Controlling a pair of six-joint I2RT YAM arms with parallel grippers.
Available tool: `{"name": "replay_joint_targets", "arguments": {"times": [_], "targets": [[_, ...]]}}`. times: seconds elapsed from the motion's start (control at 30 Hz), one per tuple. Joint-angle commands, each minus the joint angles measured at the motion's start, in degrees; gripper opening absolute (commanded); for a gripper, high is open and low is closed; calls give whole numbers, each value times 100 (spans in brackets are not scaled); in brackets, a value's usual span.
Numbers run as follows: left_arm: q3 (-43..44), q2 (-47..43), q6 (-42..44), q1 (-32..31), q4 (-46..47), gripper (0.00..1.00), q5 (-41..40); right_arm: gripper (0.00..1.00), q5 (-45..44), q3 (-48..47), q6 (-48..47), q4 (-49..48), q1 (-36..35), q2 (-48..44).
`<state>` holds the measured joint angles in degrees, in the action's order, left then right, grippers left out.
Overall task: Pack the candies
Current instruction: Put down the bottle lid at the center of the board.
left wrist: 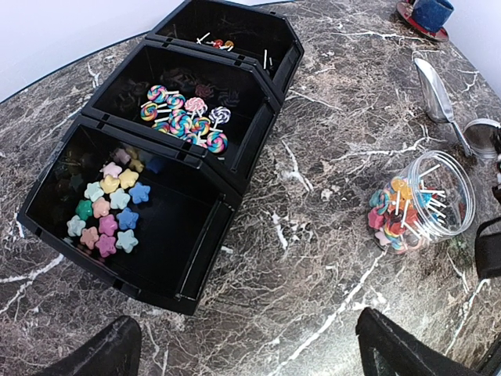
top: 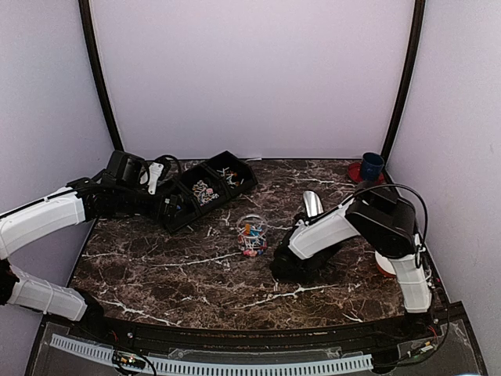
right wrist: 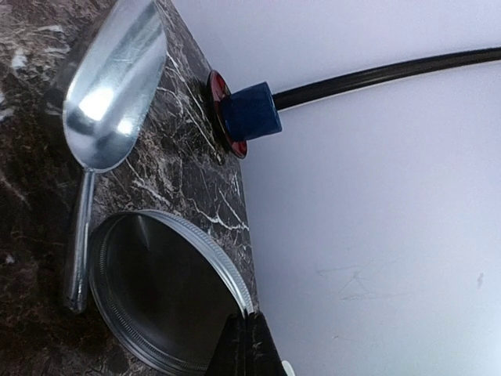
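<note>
Right gripper (right wrist: 246, 345) pressed together, tips at lid (right wrist: 156, 301) rim, can't tell if pinching it; scoop (right wrist: 109, 86) lies just beyond. Left gripper (left wrist: 250, 352) spread wide, empty, above table (left wrist: 313, 266). Tray (left wrist: 205, 252) ahead-left holds candies (left wrist: 184, 117) in three bins, more in jar (left wrist: 450, 180) ahead-right

Counter (top: 196, 274): dark brown marble pattern, white veins running across it, faint sheen in patches. Back wall (top: 250, 70) plain, pale lilac-white. Left wall (top: 39, 94) and right wall (top: 462, 117) same tone; the right one shows faint scuffs in the right wrist view. Two black poles rise from the counter's rear corners, leaning outward: left pole (top: 98, 70), right pole (top: 405, 70). Along the near edge, a white perforated strip (top: 235, 364) on a black ledge. Light soft and even, shadows weak.
</note>
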<state>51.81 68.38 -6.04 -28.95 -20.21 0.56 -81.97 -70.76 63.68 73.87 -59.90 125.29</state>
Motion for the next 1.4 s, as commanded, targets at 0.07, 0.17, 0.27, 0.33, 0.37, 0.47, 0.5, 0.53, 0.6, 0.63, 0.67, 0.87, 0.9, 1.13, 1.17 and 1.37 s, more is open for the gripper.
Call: {"name": "replay_joint_targets", "arguments": {"times": [0.07,0.17,0.27,0.33,0.37,0.47,0.5,0.53,0.6,0.63,0.67,0.87,0.9,1.13,1.17,1.37], "targets": [[52,-20,78,-20,-98,99,-46,0,576,-167,891,550,-402,392],[57,-13,81,-17,-106,99,-61,0,710,-69,382,70,-481,94],[57,-17,77,-23,-107,99,-73,7,954,145,-285,-595,-549,-173],[51,-6,78,-21,-107,99,-71,11,1128,272,-678,-968,-598,-294],[52,-2,77,-16,-106,99,-73,13,1201,333,-814,-1131,-623,-336],[57,-9,77,-22,-107,99,-73,16,1340,388,-866,-1227,-708,-358],[57,-7,79,-22,-106,99,-65,16,1356,381,-828,-1198,-734,-357],[61,-6,82,-22,-106,99,-65,16,1392,381,-830,-1187,-756,-352],[64,5,77,-21,-106,99,-65,16,1431,369,-841,-1194,-791,-362],[66,4,77,-19,-106,99,-57,17,1448,362,-840,-1203,-807,-364],[66,5,80,-20,-102,99,-56,17,1472,348,-862,-1214,-811,-369],[66,-2,86,-22,-122,99,-43,31,2199,461,-1865,-2246,-806,-1045],[66,-8,92,-19,-124,99,-39,34,2398,650,-2105,-2509,-790,-1284],[65,-26,95,-16,-124,99,-29,68,3546,1125,-2783,-3521,-575,-2649],[65,-26,95,-22,-117,99,-19,76,3695,1155,-2805,-3558,-523,-2804],[65,-17,90,-18,-132,99,41,93,4834,1664,-2973,-4100,218,-3975]]}}
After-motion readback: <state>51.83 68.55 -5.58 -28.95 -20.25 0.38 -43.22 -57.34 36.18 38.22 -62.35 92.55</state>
